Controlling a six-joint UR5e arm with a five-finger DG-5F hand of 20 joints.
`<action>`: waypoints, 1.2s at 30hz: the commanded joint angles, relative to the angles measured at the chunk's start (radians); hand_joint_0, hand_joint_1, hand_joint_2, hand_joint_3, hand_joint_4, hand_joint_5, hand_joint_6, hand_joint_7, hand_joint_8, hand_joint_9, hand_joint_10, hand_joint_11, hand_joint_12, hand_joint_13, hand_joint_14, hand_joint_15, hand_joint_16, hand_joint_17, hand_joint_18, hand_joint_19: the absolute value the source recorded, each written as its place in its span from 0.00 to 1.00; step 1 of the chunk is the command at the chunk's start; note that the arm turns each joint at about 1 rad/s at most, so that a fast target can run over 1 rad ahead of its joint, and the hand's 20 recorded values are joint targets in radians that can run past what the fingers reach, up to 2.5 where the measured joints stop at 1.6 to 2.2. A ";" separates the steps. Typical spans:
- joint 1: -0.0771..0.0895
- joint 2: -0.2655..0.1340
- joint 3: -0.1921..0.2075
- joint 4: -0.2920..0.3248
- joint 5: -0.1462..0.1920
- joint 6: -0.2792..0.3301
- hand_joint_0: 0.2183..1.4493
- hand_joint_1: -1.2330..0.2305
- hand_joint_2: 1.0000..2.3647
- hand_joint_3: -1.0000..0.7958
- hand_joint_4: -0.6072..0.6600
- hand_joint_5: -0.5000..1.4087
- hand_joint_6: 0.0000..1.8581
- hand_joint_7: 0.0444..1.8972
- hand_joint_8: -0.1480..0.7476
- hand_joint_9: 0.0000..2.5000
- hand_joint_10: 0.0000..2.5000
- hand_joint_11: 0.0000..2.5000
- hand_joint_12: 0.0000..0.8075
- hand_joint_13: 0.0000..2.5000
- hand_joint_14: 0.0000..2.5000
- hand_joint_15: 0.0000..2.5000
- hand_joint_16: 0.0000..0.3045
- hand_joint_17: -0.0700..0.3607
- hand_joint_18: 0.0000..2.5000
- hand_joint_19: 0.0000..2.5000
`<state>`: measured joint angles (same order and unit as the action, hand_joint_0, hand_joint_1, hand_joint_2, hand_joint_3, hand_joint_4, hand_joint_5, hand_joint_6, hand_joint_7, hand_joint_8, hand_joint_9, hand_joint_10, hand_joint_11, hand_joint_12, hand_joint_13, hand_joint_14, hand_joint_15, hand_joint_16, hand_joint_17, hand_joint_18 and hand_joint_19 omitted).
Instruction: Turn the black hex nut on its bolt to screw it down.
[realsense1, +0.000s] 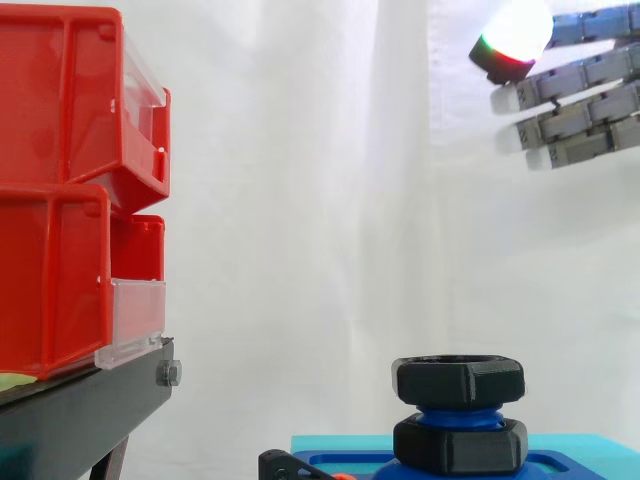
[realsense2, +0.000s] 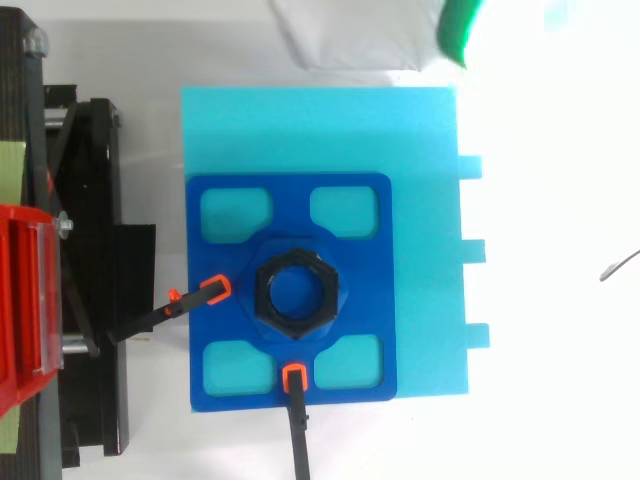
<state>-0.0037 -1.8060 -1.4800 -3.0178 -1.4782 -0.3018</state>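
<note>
Black hex nut (realsense1: 458, 382) sits high on the blue bolt (realsense1: 458, 415), with a gap down to a second black nut (realsense1: 460, 446) at the blue fixture plate (realsense2: 360, 215). Risk: an off-centre approach would catch one flat only and slip round the corners, or grab the lower nut instead. The clamp arm (realsense2: 298, 430) near the bolt could snag a pad. Hand (realsense1: 580, 85) hangs well above and right of the nut, fingers straight, holding nothing. White curtain (realsense1: 300, 200) behind.

The hex nut (realsense2: 296, 297) is black, its bolt (realsense1: 458, 415) blue, the base (realsense2: 420, 200) cyan, the bins (realsense1: 60, 190) red (clear fronts).
</note>
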 joint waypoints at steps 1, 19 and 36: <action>0.011 -0.044 0.001 0.039 0.001 -0.002 0.18 0.51 0.00 0.28 0.54 0.14 0.27 0.33 0.33 0.11 0.00 0.00 0.32 0.05 0.00 0.00 0.17 0.43 0.00 0.00; 0.047 -0.181 0.043 0.226 0.041 -0.063 0.17 0.48 0.00 0.28 0.56 0.15 0.27 0.34 0.36 0.14 0.00 0.00 0.32 0.06 0.00 0.00 0.17 0.43 0.00 0.00; 0.094 -0.285 0.125 0.204 0.047 -0.321 0.18 0.48 0.00 0.28 0.60 0.17 0.27 0.47 0.37 0.18 0.00 0.00 0.31 0.09 0.00 0.00 0.16 0.42 0.01 0.00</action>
<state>0.0854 -2.0473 -1.4015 -2.7980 -1.4178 -0.5868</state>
